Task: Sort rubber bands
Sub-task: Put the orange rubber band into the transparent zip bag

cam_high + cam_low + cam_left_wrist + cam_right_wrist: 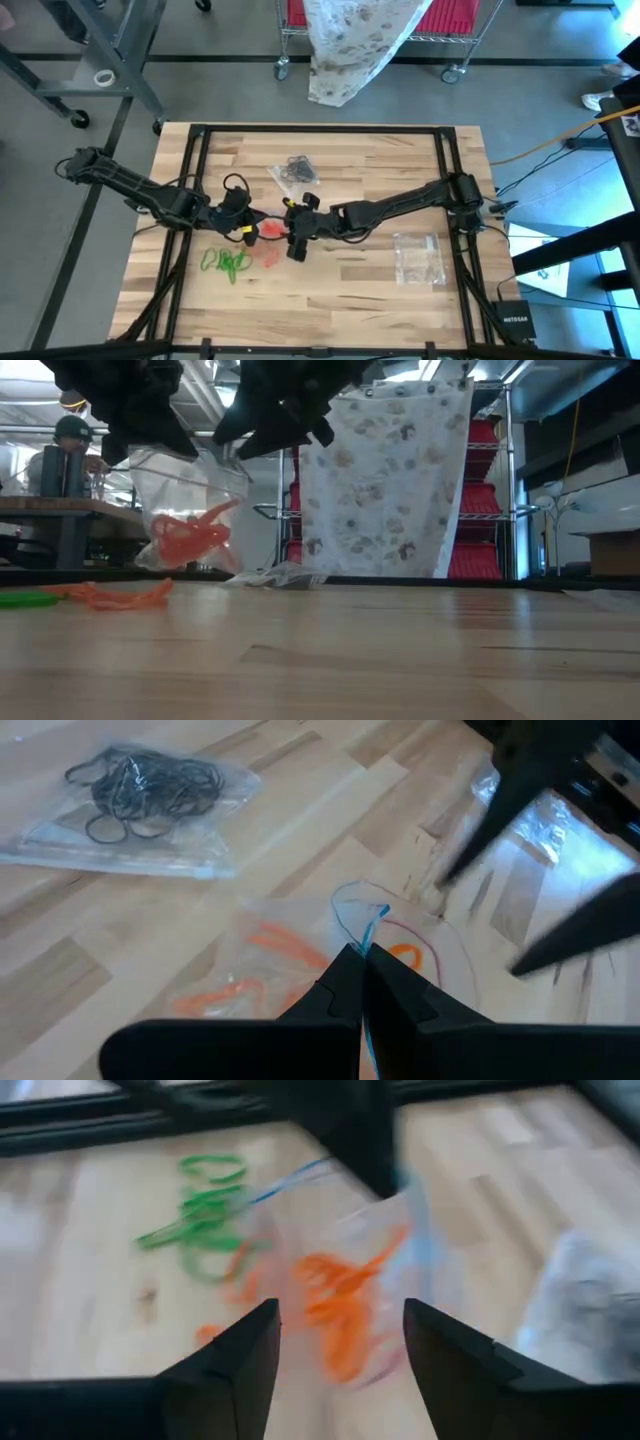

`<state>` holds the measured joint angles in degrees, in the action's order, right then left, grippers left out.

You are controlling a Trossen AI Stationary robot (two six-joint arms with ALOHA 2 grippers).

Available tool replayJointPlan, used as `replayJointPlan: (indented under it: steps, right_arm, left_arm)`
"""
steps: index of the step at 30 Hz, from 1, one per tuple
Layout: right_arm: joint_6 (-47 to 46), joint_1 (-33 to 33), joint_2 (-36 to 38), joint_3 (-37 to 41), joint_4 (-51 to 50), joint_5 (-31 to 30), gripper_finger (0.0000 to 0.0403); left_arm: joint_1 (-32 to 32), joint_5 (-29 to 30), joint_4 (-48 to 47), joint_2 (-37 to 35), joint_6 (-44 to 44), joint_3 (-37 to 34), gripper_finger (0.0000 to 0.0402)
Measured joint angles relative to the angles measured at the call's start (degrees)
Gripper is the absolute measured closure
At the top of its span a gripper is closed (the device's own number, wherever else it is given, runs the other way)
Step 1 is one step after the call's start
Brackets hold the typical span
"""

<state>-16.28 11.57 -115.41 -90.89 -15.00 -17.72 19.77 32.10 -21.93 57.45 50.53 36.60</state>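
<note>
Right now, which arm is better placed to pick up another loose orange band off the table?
Probably the right. Its tool is open and empty well above the table, while the left tool is shut on the clear bag's rim, holding it up; loose orange bands lie close by.

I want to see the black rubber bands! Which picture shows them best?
The left wrist view: the black rubber bands lie sharp and close inside a clear bag. The high view shows them tiny. In the low and right wrist views I can't make them out.

grey floor, a wire rack cart (390, 25) with red bins under a floral cloth (385, 480), bright ceiling lights overhead
</note>
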Motion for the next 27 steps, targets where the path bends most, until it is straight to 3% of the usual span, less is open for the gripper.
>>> replayJointPlan:
  steps: [6, 15, 27]
  right_arm:
    - [-2.84, 0.11, 0.18, 0.0, -1.95, 8.34, 0.0198]
    - [-7.3, 0.4, -0.6, 0.02, -0.4, 9.47, 0.0198]
    - [1.75, 3.91, -4.54, -0.04, 5.88, 7.27, 0.0198]
  left_arm:
    - [0.0, 0.0, -0.09, 0.0, -0.4, 0.0, 0.0402]
    - [0.0, 0.26, -1.38, 0.0, -0.3, 0.0, 0.0402]
    - [0.46, -0.37, -6.63, -4.76, -0.14, 0.0, 0.0402]
